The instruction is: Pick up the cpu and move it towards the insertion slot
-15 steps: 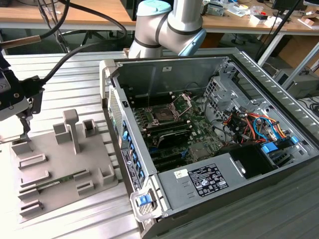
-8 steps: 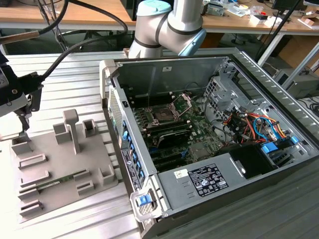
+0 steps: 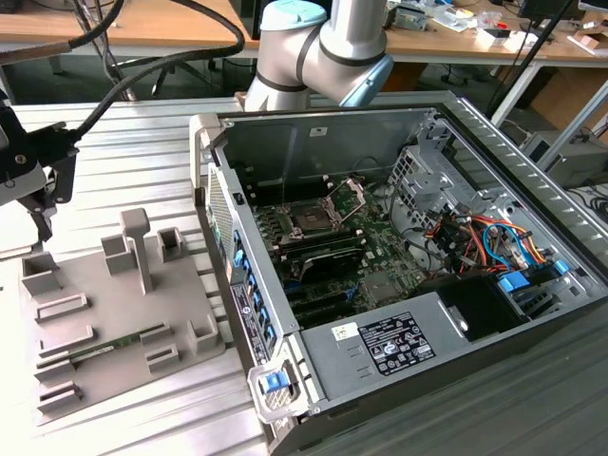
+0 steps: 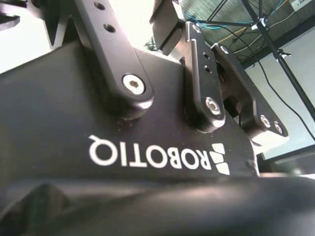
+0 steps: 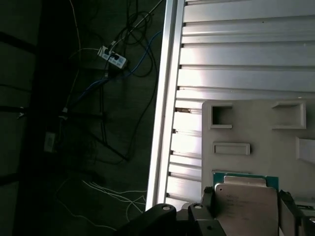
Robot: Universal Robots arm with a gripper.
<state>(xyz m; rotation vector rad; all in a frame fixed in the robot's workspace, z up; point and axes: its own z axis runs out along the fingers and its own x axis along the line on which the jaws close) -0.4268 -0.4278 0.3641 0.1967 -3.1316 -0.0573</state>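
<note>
Your gripper [image 5: 244, 216] has its fingers clamped on the cpu [image 5: 246, 204], lifted above the grey holder [image 3: 114, 313] at the exterior view's left. The slot [image 3: 313, 217] lies well apart to the right inside the case [image 3: 399, 342]; most of the carry remains.

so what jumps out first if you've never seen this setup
The opened computer case lies across the exterior view's right, its insertion slot uncovered on the green board. At that view's left edge the gripper hangs above a grey holder tray, and the first wrist view shows the cpu between its fingers.
</note>
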